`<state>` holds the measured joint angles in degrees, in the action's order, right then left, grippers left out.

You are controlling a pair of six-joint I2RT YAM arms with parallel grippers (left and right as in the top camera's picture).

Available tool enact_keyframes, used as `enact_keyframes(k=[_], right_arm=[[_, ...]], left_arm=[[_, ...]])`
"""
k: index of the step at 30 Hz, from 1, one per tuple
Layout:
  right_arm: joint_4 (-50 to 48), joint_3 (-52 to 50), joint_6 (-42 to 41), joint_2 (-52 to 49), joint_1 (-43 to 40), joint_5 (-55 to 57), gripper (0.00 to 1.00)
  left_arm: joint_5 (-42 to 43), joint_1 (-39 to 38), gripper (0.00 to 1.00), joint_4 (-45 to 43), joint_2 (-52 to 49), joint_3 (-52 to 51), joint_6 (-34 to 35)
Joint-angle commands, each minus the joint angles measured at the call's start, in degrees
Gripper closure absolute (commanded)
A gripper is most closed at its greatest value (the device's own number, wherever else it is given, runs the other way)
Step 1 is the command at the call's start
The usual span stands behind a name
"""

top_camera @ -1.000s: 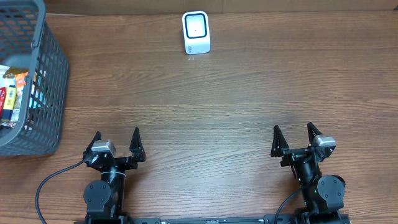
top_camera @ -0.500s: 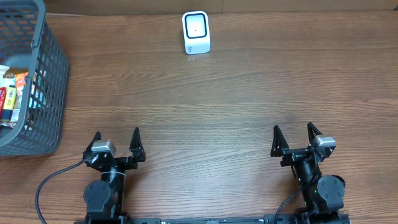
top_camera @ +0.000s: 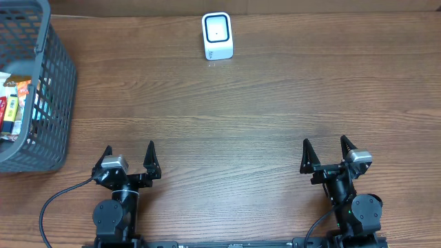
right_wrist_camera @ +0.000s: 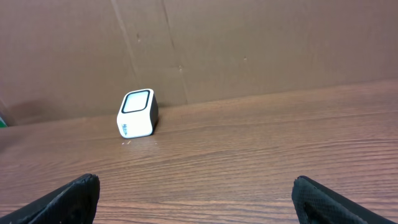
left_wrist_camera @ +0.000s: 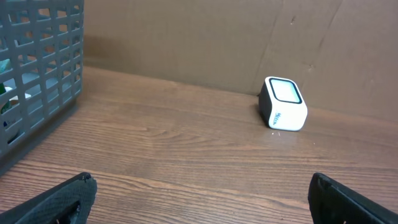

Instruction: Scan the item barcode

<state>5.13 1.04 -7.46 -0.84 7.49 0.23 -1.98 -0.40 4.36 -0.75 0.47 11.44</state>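
A small white barcode scanner (top_camera: 217, 36) with a dark window stands at the far middle of the wooden table; it also shows in the left wrist view (left_wrist_camera: 283, 104) and the right wrist view (right_wrist_camera: 137, 113). Packaged items (top_camera: 14, 107) lie inside a grey mesh basket (top_camera: 43, 103) at the far left. My left gripper (top_camera: 129, 157) rests open near the front edge with nothing between its fingers. On the front right, my right gripper (top_camera: 324, 153) is open and empty too. Both are far from the scanner.
A brown cardboard wall (left_wrist_camera: 205, 43) backs the table behind the scanner. The basket wall (left_wrist_camera: 37, 74) rises on the left side of the left wrist view. Bare wood lies between the grippers and the scanner.
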Motion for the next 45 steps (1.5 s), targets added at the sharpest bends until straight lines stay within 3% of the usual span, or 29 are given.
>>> enact_keyframes(k=[1,45], right_arm=[[-0.33,-0.59,-0.04,0.61,-0.28,0.04,0.00],[-0.33,-0.59,-0.04,0.61,-0.28,0.04,0.00]], left_arm=[[-0.09,-0.17,0.00,-0.13,0.50,-0.20,-0.70],[-0.09,-0.17,0.00,-0.11,0.50,-0.20,-0.70]])
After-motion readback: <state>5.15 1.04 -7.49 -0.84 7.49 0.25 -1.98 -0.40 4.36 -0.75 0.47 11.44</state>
